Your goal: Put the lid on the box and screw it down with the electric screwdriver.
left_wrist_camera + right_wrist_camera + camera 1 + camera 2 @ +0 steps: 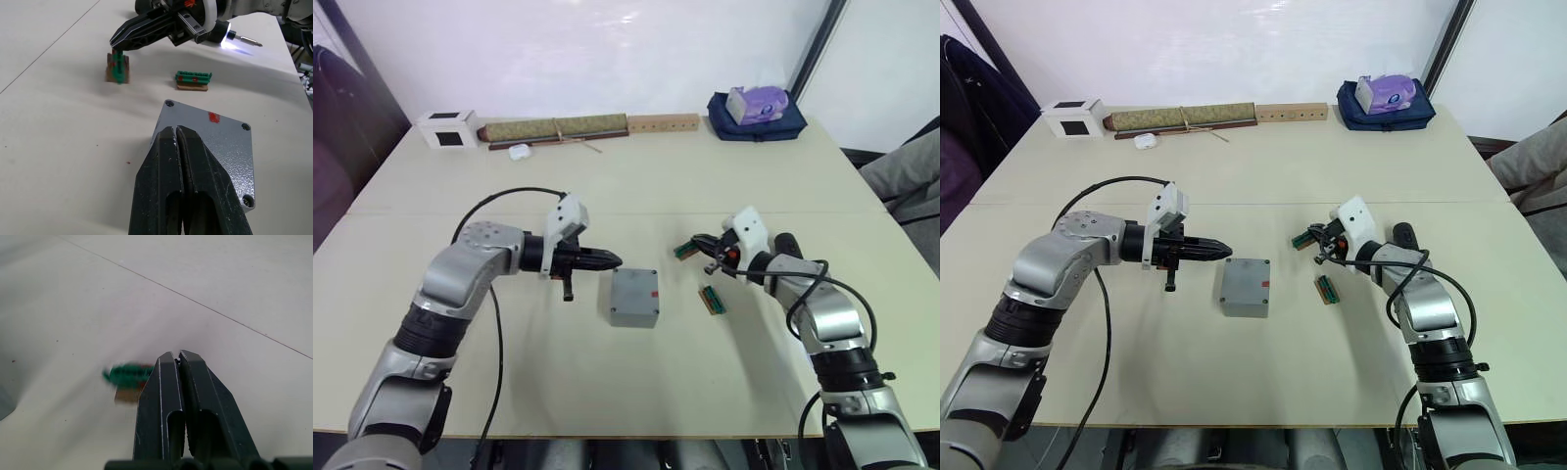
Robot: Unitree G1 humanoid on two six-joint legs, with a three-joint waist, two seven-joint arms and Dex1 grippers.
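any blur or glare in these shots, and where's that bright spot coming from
Right wrist view: the green circuit-board strip beside the shut right gripper is smeared. Left wrist view: the electric screwdriver throws a white glow at its tip; the lid is sharp. Eye views: the back wall is washed out.

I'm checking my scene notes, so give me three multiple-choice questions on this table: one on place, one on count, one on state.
1. Where is the white cube? A far left edge of the table; B table centre; C near right corner.
2. How many green circuit strips? A one; B two; C four.
3. The left gripper is: A wide open; B shut; C half open.

Answers: 1 A, it stands at the far left edge. 2 B, one at the right gripper, one lying nearby. 3 B, its fingers meet with nothing between.
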